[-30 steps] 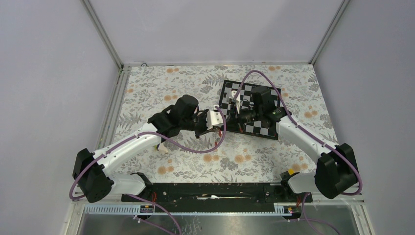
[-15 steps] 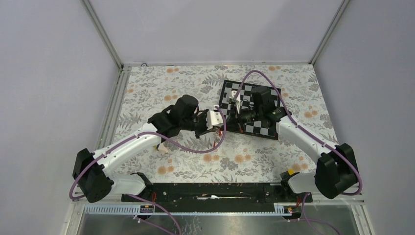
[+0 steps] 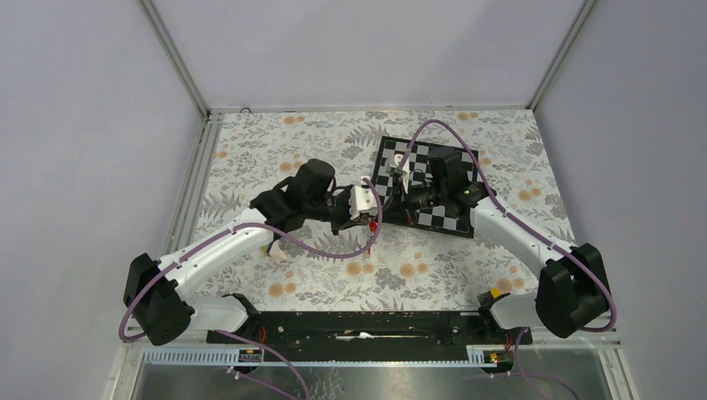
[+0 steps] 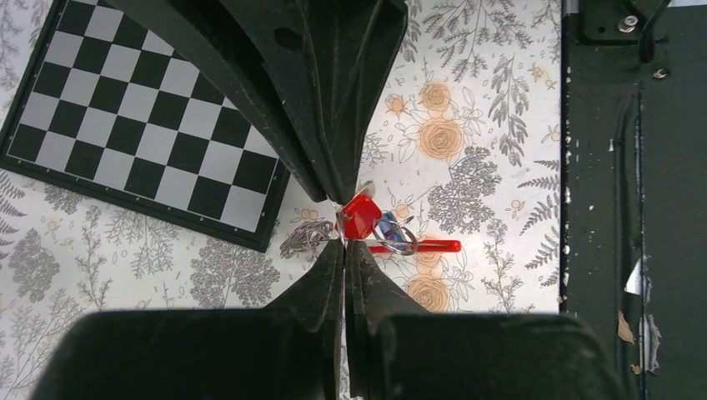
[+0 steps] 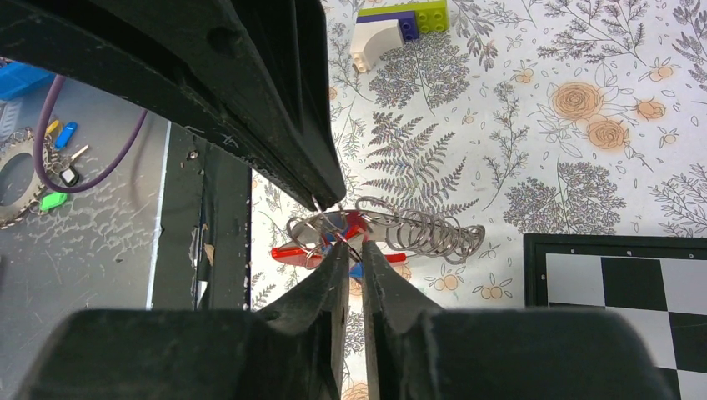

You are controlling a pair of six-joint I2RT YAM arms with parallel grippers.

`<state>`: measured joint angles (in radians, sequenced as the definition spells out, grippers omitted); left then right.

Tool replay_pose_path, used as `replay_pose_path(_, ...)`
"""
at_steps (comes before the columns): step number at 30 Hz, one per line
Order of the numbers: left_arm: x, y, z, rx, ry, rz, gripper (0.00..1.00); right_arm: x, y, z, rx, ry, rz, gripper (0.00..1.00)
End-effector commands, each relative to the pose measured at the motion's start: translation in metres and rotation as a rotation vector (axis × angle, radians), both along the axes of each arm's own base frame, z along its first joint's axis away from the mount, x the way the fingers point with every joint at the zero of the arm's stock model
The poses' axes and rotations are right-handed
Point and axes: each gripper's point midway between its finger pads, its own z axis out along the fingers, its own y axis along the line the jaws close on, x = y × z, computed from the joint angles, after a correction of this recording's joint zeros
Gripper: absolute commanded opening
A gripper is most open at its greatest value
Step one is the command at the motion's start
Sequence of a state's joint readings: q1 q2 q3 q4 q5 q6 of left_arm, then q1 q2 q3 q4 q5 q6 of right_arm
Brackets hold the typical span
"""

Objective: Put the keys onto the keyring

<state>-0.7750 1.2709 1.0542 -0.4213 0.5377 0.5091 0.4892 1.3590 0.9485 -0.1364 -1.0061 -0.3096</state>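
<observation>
Both arms meet tip to tip in the middle of the overhead view, just left of the chessboard [image 3: 446, 221]. The left gripper [image 4: 343, 247] is pressed fully closed, and by the look of it pinches a turn of the keyring [image 5: 429, 233], a loose coil of silvery wire with a red bar beneath.

The right gripper [image 5: 350, 247] has its fingers a sliver apart. The red-tagged key [image 4: 360, 215] sits right at their tips, but I cannot tell whether they press on it. The blue-tagged key [image 4: 392, 232] hangs just beside it, among the wire.

In the right wrist view the coil's long axis runs straight across the frame, trailing off right of the fingertips, crosswise to both grippers. Neither arm is nearer. My guess is that the next move depends on the left's pinch carrying the bundle.
</observation>
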Motion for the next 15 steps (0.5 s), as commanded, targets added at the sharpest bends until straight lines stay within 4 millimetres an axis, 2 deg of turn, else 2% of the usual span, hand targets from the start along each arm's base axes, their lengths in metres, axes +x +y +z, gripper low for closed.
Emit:
replay_pose_path(1,-0.0104,-0.0109,0.0413,-0.120,-0.027,-0.076,0.00,0.0095,0.0003,0.0043,0.023,-0.016,-0.023,0.19)
replay_pose_path(15,-0.0086,-0.0155,0.0399,-0.126,-0.024,-0.095,0.00,0.0013,-0.0004,0.0092,0.040,-0.023,0.001,0.29)
